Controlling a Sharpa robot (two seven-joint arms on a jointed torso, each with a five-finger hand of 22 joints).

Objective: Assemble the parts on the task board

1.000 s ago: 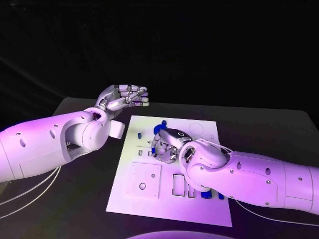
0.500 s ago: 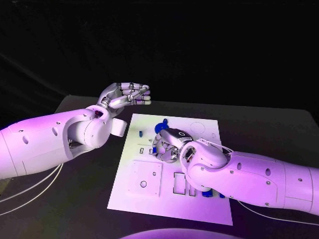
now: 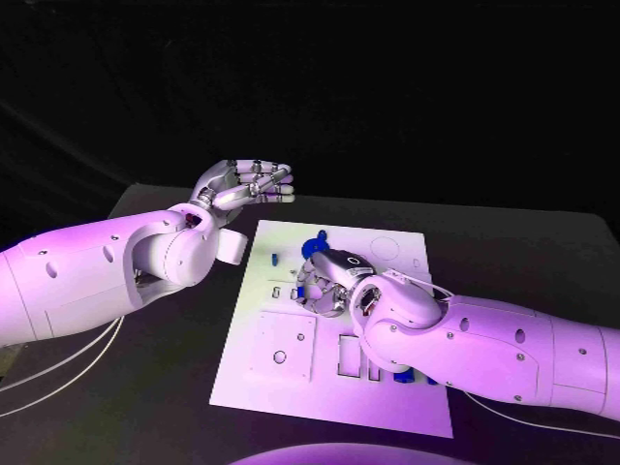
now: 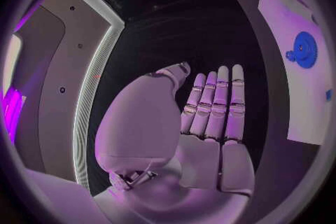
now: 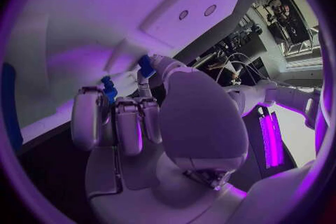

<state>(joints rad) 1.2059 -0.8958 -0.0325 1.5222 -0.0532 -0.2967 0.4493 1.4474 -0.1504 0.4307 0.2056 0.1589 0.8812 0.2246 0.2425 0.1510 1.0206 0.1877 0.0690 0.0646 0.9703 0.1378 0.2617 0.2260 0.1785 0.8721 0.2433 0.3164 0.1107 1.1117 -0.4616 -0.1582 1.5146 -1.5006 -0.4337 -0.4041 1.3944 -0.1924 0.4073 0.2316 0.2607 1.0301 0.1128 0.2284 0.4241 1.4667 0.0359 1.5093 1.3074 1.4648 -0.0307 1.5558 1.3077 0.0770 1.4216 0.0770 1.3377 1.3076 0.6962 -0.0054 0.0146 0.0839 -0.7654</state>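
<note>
The white task board (image 3: pixel 394 254) lies in the middle of the black table. My right hand (image 3: pixel 327 283) is low over the board's middle with its fingers curled. In the right wrist view its thumb and a finger pinch a small blue part (image 5: pixel 145 65), and a second blue part (image 5: pixel 108 88) stands by the fingertips. A blue gear (image 3: pixel 315 240) sits on the board just beyond the hand, also seen as the blue gear (image 4: pixel 304 49) in the left wrist view. My left hand (image 3: pixel 247 184) is raised off the board's far left corner, fingers side by side, holding nothing.
A small blue part (image 3: pixel 274 259) lies at the board's left edge, and more blue parts (image 3: pixel 402 379) stand near its front edge under my right forearm. The black table (image 3: pixel 157 387) has free room left of the board and on the right side (image 3: pixel 534 262).
My left hand has not moved. My right hand stays over the same spot of the board.
</note>
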